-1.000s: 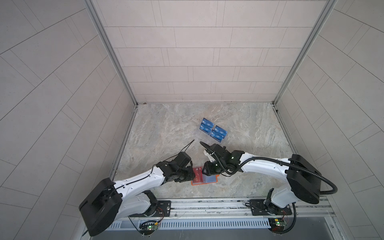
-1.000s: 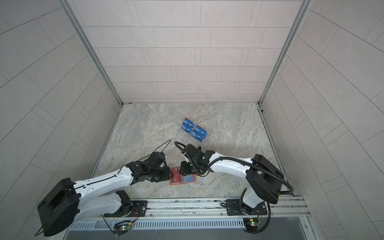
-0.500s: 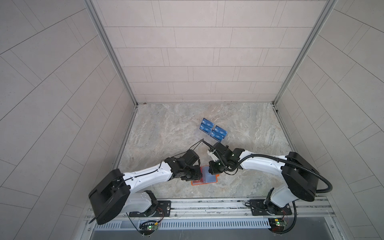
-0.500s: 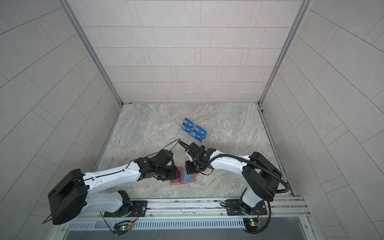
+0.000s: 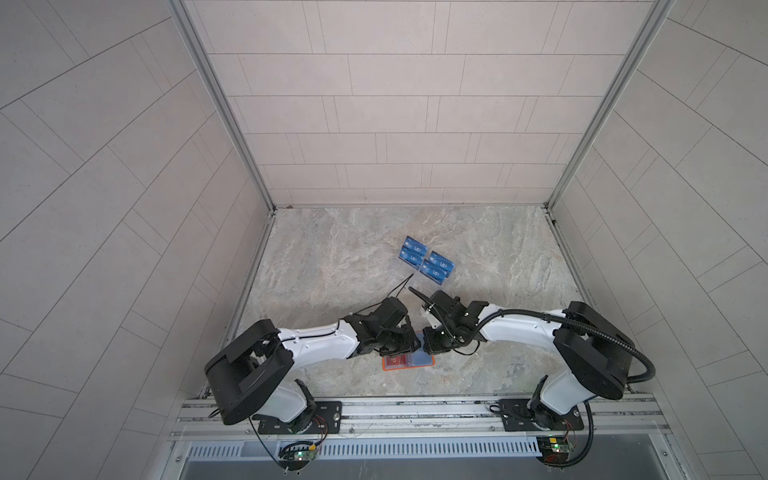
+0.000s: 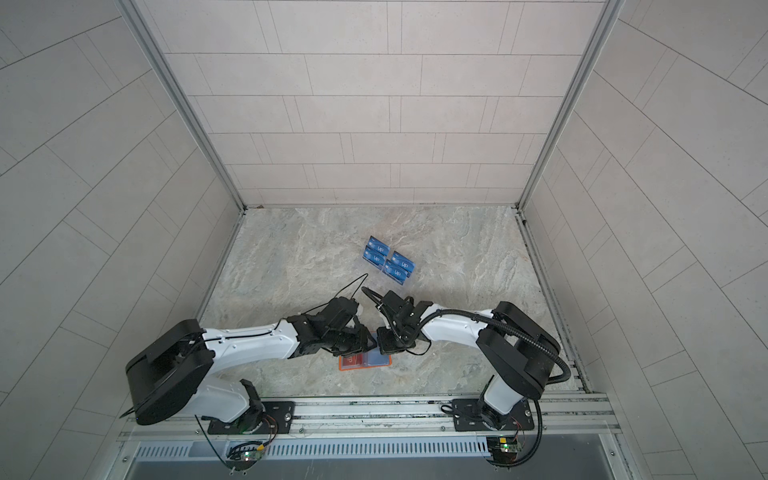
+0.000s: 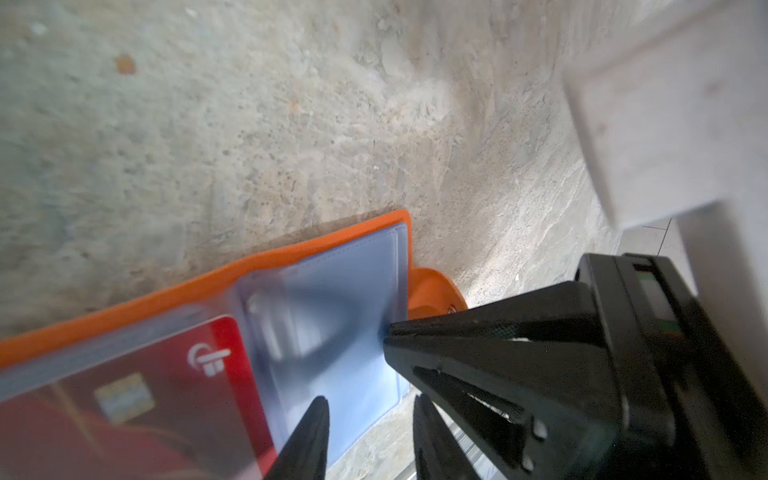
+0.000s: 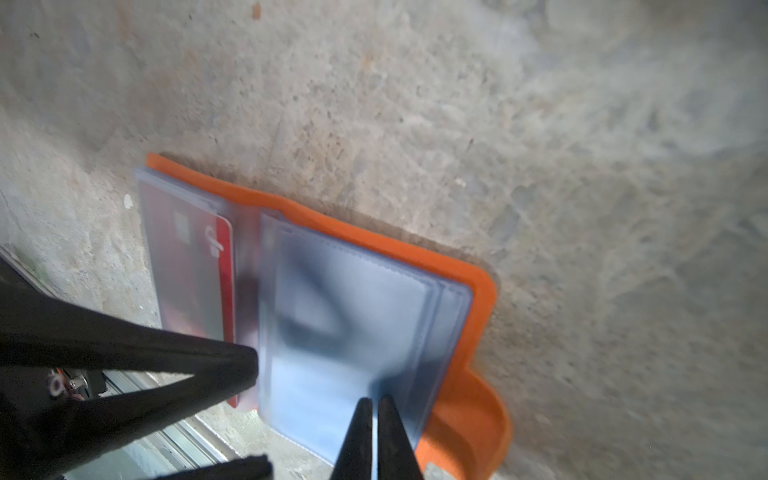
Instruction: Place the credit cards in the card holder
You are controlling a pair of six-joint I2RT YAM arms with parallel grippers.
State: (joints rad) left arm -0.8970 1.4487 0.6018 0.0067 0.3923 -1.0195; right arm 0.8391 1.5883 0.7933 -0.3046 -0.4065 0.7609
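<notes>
Two arms meet over the near middle of the bench (image 5: 332, 257). In both top views the card holder (image 5: 409, 365) lies open and flat there, with a red card (image 5: 395, 360) in its left half. The left claw (image 5: 409, 341) and right claw (image 5: 430, 345) hang over its far edge, tips near each other. The blue credit cards (image 5: 426, 259) stand in a group farther back, well apart from the holder.

Left wrist view: the left claw (image 7: 370, 440) stands narrowly open, with nothing gripped. A clear sleeve (image 7: 332, 324) and the bench show through the gap. The right claw (image 7: 388, 338) has its tip at the outer edge of that sleeve, beside the orange snap tab (image 7: 436, 291). The red card (image 7: 145, 395) sits inside a sleeve on the other half.

Right wrist view: the right claw (image 8: 376, 428) has its jaws almost together at the edge of the blurred sleeve (image 8: 353, 311). Whether the sleeve is pinched cannot be told. The left claw (image 8: 257, 411) points at the spine, between the red card (image 8: 224, 266) and the blurred sleeve.
</notes>
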